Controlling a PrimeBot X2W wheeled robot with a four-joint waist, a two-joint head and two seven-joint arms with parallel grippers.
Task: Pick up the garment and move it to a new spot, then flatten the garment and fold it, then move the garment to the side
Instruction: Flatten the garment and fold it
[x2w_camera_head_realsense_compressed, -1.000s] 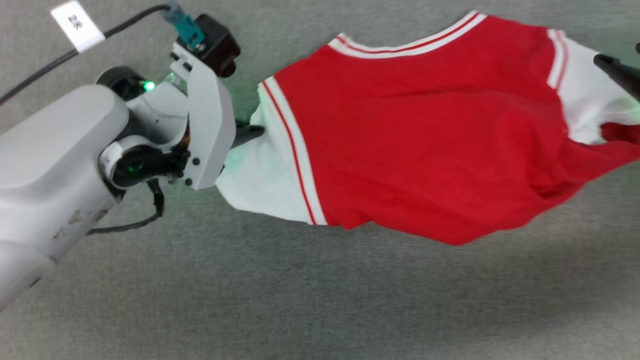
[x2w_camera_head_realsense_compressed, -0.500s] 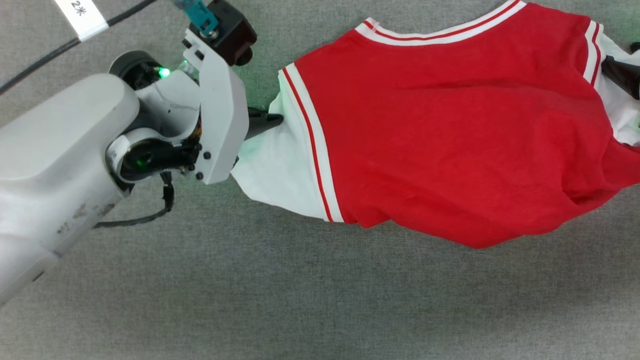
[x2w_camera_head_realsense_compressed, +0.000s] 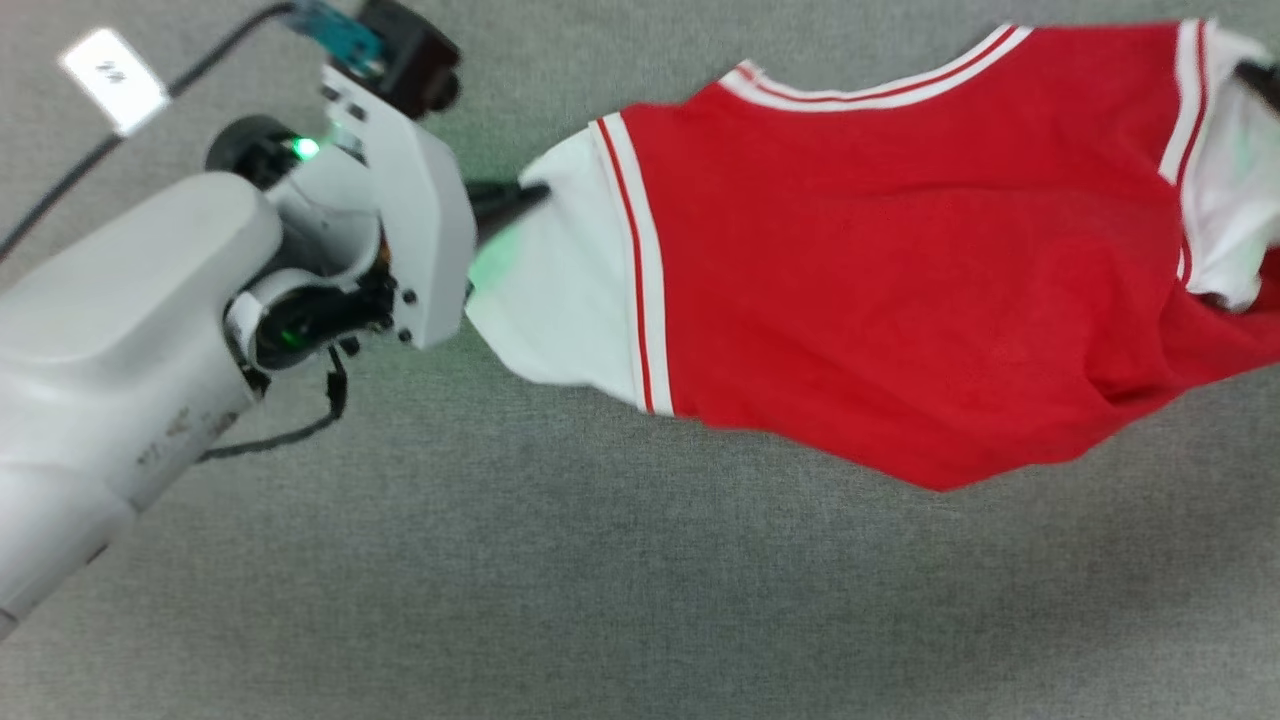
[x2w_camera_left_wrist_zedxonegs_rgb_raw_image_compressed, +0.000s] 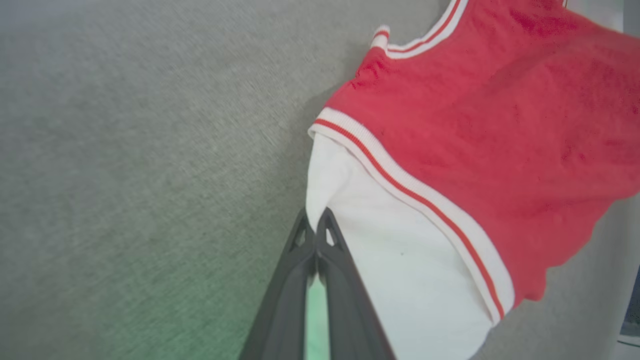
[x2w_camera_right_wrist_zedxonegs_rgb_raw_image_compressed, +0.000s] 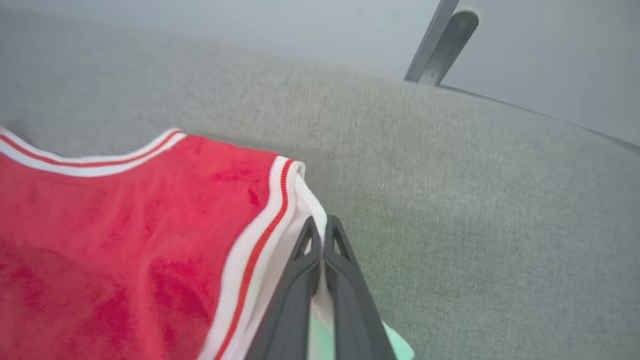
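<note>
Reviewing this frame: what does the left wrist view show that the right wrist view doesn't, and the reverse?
Left wrist view: the left gripper shut on the edge of a broad white sleeve. Right wrist view: the right gripper shut on the opposite sleeve edge, with a grey metal post beyond the surface. Both: the garment with its red body and striped neckline trim, lying on grey fabric surface.

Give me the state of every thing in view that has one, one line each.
garment, unfolded, stretched between the two grippers by its white sleeves, plain red side up, lower edge bunched.
left gripper, shut on the edge of one white sleeve.
right gripper, shut on the edge of the other white sleeve.
left wrist light, lit green.
</note>
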